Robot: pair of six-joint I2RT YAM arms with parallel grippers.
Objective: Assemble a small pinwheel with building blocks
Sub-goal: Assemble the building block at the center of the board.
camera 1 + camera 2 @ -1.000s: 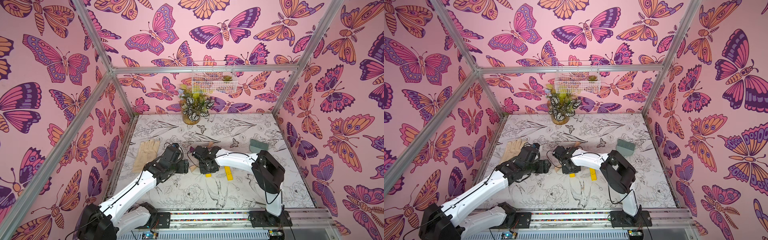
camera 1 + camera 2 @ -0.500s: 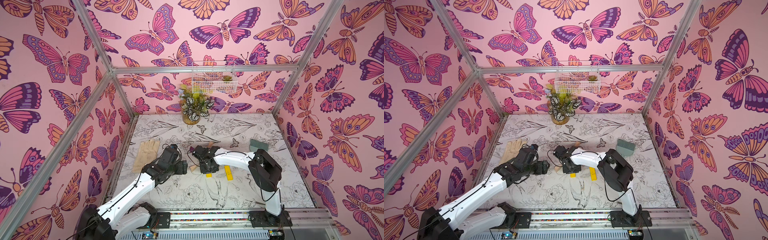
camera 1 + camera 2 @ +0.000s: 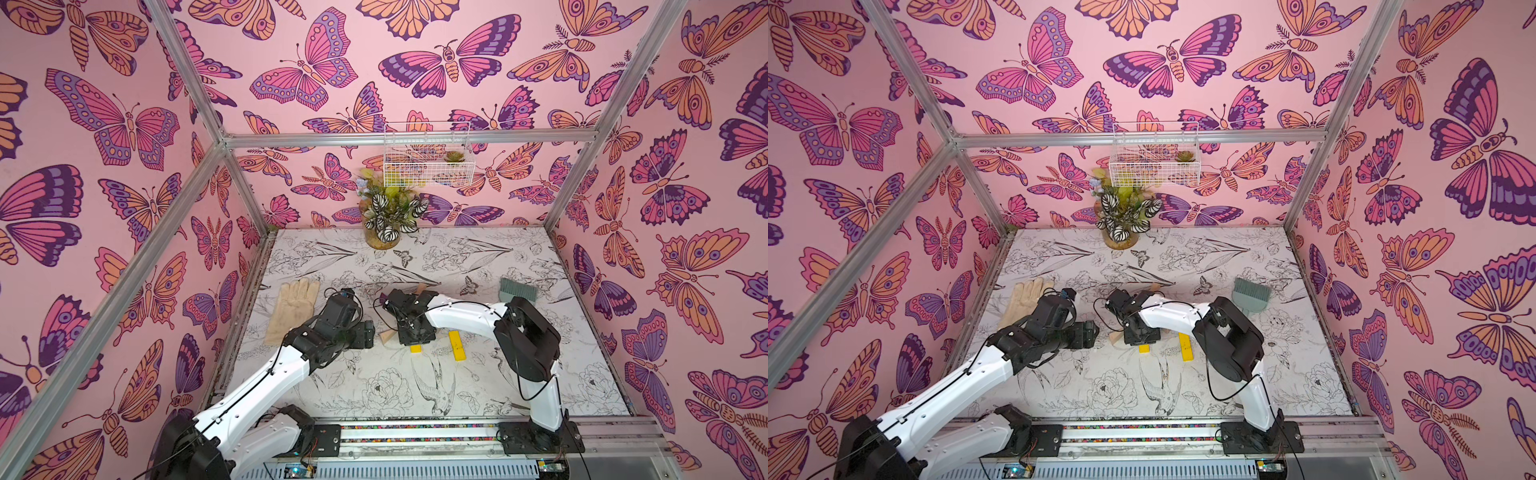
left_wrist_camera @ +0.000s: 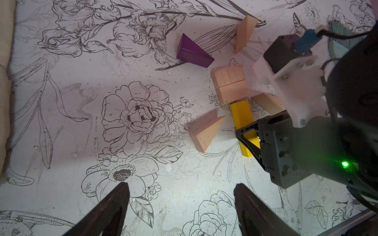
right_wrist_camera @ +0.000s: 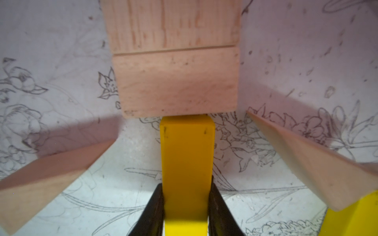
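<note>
In the right wrist view the right gripper (image 5: 187, 194) was closed narrowly on the yellow bar (image 5: 187, 147), whose far end butted the wooden square centre (image 5: 176, 81). Setting the stem seemed the step in hand, so the next move called for letting go without nudging it. The bar's near end was cut off. In the left wrist view the left gripper (image 4: 181, 190) stood wide, holding nothing. The purple wedge (image 4: 193, 52) and a wooden wedge (image 4: 206, 132) lay apart from the centre's corners, and another wedge (image 4: 268, 104) was half hidden behind the right arm (image 4: 296, 85). In both top views the right arm covered the centre, and a second yellow bar (image 3: 457, 345) lay just beside.
</note>
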